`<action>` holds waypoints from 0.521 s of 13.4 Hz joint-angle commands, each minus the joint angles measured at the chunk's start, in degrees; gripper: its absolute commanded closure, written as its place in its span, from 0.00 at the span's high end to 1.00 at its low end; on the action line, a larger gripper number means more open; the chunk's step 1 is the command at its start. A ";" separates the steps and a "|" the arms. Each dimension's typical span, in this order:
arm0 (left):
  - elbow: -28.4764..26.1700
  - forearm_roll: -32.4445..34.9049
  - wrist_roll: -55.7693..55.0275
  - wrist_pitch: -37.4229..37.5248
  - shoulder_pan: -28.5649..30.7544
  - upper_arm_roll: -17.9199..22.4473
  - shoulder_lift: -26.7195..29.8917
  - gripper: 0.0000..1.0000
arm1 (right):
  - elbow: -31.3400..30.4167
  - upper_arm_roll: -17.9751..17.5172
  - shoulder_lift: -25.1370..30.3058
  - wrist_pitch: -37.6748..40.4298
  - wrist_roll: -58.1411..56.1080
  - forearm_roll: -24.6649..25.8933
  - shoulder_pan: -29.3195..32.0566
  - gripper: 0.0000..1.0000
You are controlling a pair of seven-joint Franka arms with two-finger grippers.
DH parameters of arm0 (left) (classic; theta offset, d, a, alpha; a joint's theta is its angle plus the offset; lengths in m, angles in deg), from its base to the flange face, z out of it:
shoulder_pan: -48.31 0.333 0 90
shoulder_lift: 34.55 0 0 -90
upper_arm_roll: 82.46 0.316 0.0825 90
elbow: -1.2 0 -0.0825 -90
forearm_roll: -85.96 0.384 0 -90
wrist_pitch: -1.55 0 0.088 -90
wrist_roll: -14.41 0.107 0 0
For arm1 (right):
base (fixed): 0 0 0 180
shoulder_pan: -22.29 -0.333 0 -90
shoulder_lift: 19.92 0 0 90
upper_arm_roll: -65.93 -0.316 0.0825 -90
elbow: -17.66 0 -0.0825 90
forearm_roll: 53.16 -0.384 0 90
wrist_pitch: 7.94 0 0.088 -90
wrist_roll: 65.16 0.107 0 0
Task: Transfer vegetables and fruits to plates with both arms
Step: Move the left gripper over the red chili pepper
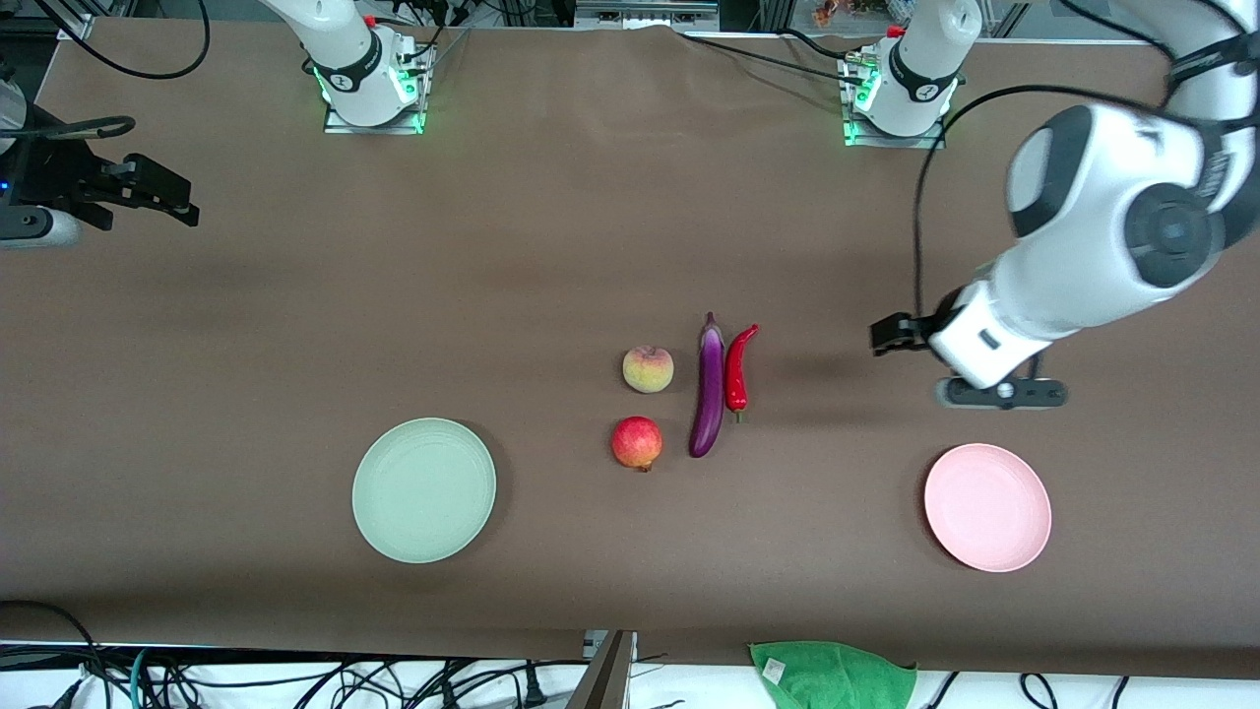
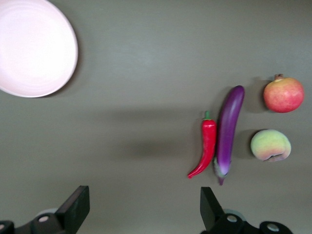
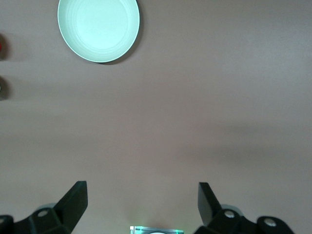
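Eggplant (image 1: pixel 707 394) and chili (image 1: pixel 737 369) lie side by side, touching or nearly, mid-table; peach (image 1: pixel 648 368) and pomegranate (image 1: pixel 637 442) just beside them toward the right arm's end. Green plate (image 1: pixel 424 489) and pink plate (image 1: pixel 986 506) sit empty, nearer the camera. Left gripper (image 2: pixel 141 209) hangs jaws wide over bare table near the chili; right gripper (image 3: pixel 141 204) waits wide open at its end. Risks: pinching chili and eggplant together, round fruit rolling off fingertips.
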 commanded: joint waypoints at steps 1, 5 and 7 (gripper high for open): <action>0.86 -1.06 -1.20 -3.93 -2.89 0.62 -3.67 1.00 | 0.76 -0.03 0.13 1.00 -0.53 -0.77 0.14 1.00; 0.86 -1.06 -1.12 -5.79 -5.36 0.45 -9.56 1.00 | 0.76 -0.03 0.13 1.00 -0.53 -0.77 0.14 1.00; 0.69 -1.06 -1.12 -9.11 -6.68 -0.43 -11.94 1.00 | 0.76 -0.03 0.13 1.00 -0.53 -0.77 0.14 1.00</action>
